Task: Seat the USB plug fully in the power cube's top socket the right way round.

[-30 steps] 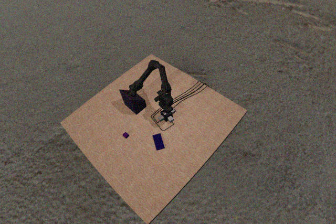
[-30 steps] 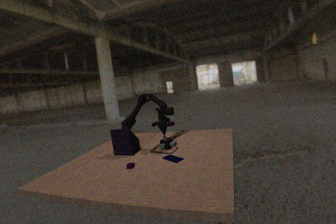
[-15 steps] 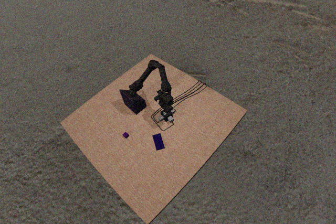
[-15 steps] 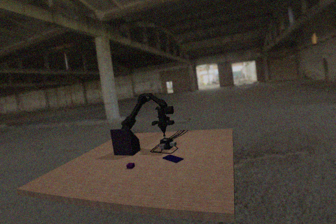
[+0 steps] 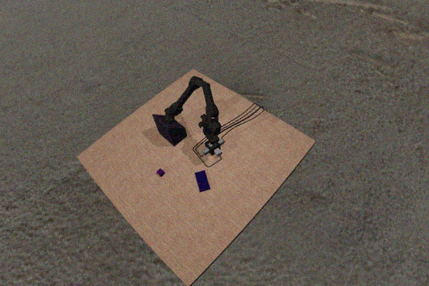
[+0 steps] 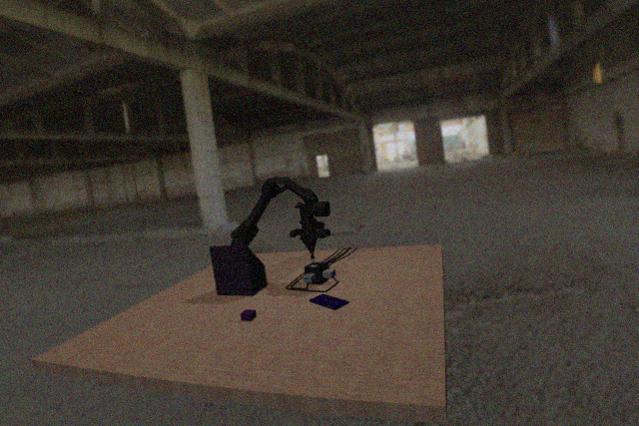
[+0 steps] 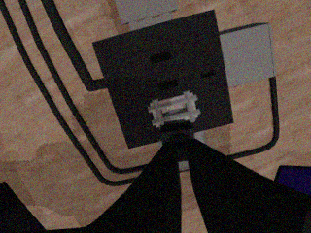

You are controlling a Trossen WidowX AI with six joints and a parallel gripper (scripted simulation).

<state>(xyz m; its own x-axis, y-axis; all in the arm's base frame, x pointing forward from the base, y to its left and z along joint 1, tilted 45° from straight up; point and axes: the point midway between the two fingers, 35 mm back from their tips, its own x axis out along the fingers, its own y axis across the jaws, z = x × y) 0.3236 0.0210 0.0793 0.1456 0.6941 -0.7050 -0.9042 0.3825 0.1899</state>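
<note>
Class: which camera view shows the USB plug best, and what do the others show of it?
The wrist view: the USB plug fills the middle, pale against the dark power cube, at the gripper tips. Top and exterior views show the cube as a small shape; the plug cannot be made out.

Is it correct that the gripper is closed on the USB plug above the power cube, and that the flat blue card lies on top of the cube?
Not quite. The gripper is shut on the USB plug above the power cube, but the top view shows the flat blue card lying on the table, apart from the cube.
</note>
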